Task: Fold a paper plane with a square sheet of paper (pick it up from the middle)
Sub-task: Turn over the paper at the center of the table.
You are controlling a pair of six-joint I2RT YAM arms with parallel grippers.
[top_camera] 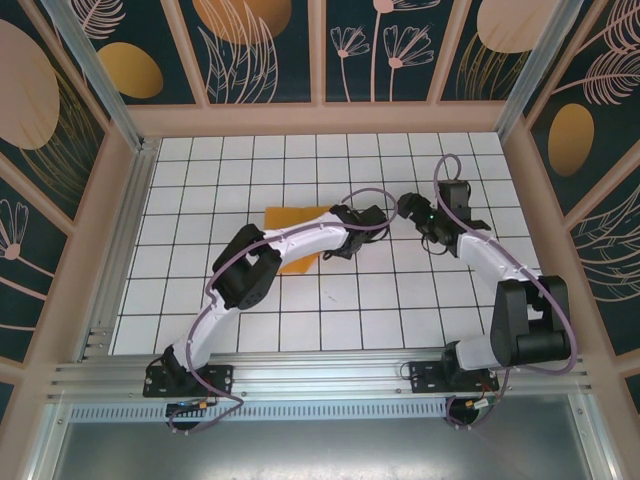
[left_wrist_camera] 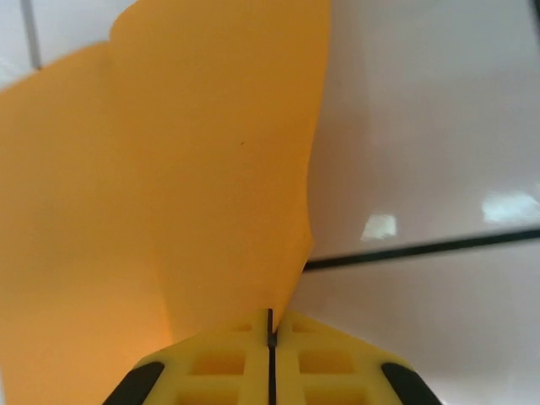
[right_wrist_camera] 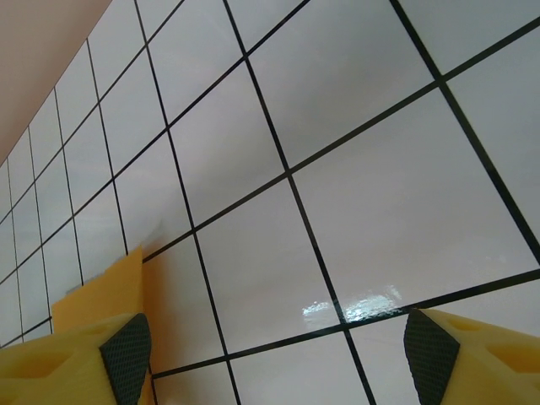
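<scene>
Reaching mid-table, left claw grips orange sheet.

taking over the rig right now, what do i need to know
Left gripper: shut, pinching the square sheet of paper near one edge. The sheet curves up off the table.
Right gripper: open, holding nothing, over the white tiles just beside the sheet.
Done: the sheet is gripped. No sharp crease shows yet.
Left: all the folds.
</scene>
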